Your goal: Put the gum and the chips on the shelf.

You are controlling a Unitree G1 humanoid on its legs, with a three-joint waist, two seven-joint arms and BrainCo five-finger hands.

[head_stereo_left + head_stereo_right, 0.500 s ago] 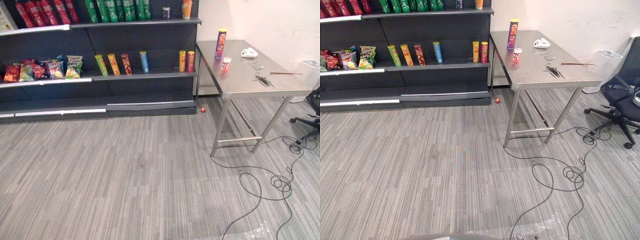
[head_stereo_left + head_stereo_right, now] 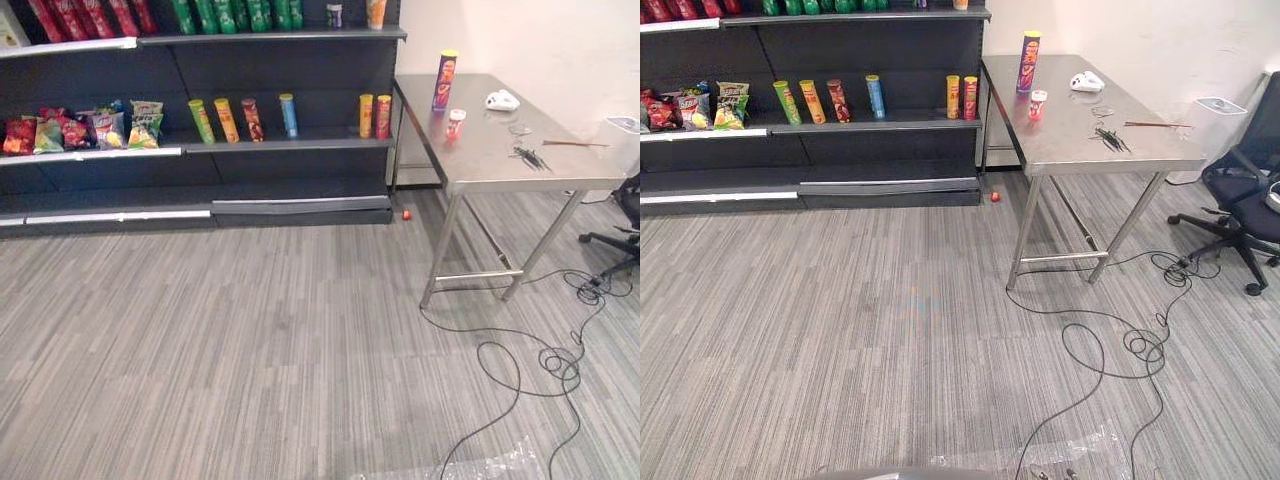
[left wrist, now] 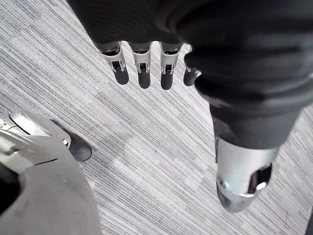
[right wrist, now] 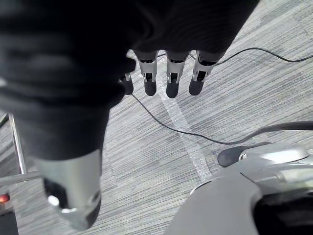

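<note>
A tall purple chips can stands upright at the back of the steel table, near the shelf's end. In front of it on the tabletop stands a small white gum tub with a red band. The dark shelf unit runs along the back wall to the left of the table. My left hand hangs over the grey carpet with straight fingers and nothing in it. Over the carpet on the other side, my right hand is also open and holds nothing. Both hands are far from the table.
The middle shelf carries several chips cans and snack bags. On the table lie a white object and dark small items. A small red thing lies by the shelf base, and an office chair stands at the right.
The whole picture has shifted slightly, so the camera has moved. Nothing on the table or shelf has changed place.
</note>
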